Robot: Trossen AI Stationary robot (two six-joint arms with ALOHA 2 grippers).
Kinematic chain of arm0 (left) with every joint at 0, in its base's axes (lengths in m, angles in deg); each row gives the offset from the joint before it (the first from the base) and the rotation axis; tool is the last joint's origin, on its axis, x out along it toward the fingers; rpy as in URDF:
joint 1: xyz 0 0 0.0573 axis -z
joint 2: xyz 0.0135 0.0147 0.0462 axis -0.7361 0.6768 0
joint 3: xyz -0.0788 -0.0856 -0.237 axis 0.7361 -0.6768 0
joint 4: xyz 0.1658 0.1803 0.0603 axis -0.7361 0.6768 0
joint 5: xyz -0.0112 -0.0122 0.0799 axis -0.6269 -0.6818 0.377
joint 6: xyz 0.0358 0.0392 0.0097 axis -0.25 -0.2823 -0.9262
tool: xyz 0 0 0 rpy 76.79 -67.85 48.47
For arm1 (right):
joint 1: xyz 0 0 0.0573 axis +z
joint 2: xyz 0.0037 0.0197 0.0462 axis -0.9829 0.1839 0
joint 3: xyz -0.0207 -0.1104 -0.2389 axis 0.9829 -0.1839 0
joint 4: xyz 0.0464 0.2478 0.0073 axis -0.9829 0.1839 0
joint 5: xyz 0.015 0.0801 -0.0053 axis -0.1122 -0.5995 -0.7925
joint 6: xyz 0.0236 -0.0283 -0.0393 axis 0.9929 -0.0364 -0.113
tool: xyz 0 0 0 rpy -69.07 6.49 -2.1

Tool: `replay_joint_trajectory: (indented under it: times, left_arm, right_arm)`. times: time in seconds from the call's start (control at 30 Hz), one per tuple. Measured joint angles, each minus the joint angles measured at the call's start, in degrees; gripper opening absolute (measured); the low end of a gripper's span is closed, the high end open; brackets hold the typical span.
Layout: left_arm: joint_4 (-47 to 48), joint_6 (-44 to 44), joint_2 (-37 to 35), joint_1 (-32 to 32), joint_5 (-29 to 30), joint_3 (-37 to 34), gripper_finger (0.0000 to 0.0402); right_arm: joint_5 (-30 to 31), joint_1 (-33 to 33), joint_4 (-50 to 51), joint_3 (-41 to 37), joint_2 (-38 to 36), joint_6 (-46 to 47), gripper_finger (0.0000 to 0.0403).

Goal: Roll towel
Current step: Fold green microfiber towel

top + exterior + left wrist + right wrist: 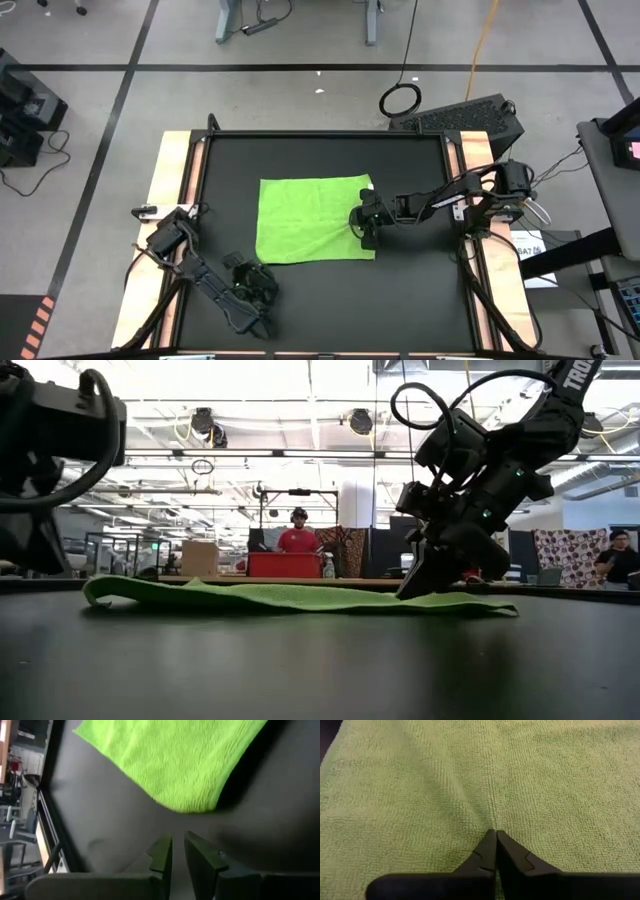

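Towel: towel (312, 218) lies flat and spread near the middle of the table (420, 300), a little toward its far side, with a soft crease running across it; no part is rolled yet.
Right gripper: right gripper (363, 228) is down at the right edge of the towel, with its fingertips pressed together on the fabric. In the right wrist view a small pinch line runs away from the tips, so it seems to hold a thin fold of cloth.
Left gripper: left gripper (262, 283) is above the bare table just beside the near left corner of the towel. Its jaws are almost together with a narrow gap, and nothing is between them.
Risk, thin pinch: the right grip has very little cloth, I judge; a quick pull may let the fabric slip out and the edge fall flat again.
Risk, one side only: if only the right side is lifted, the towel can drag or turn on the table and the roll would begin crooked.
Risk, left miss: the left jaws closed beside the corner and not on it; they must open again before they can take the corner.
Risk, pressing: tips pushed hard on the table could scrape it.
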Motion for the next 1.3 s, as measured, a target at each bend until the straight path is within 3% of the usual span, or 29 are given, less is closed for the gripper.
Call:
replay_joint_trajectory:
  times: [0.2,0.4,0.53,0.67,0.83,1.03,1.3]
  left_arm:
    - [-0.2,0.2,0.0,1.5,-0.6,0.0,0.0058]
    - [-7.1,3.1,-0.1,1.6,4.4,-0.4,0.0079]
    - [-11.7,3.8,-0.1,1.2,4.4,-2.1,0.0125]
    - [-10.1,9.4,-0.2,1.3,5.4,-3.7,0.0195]
    - [-10.9,13.3,-0.2,1.4,10.9,-4.7,0.0254]
    - [-18.0,8.0,-0.4,0.7,12.3,-6.2,0.0262]
    - [-20.1,9.6,-1.2,0.4,12.0,-6.0,0.0263]
  right_arm:
    - [-0.8,0.0,0.2,0.0,0.0,0.5,0.0002]
    - [-1.2,0.0,0.7,0.0,-0.4,1.8,0.0002]
    - [-1.8,0.0,2.3,-0.2,-1.8,2.1,0.0002]
    - [-1.9,0.0,4.0,-0.4,-3.5,2.1,0.0002]
    - [-1.8,0.0,5.6,-0.5,-4.8,2.1,0.0002]
    - [-1.6,0.0,5.7,-0.5,-4.8,2.0,0.0002]
    - [-1.5,0.0,5.7,-0.5,-4.9,2.0,0.0002]
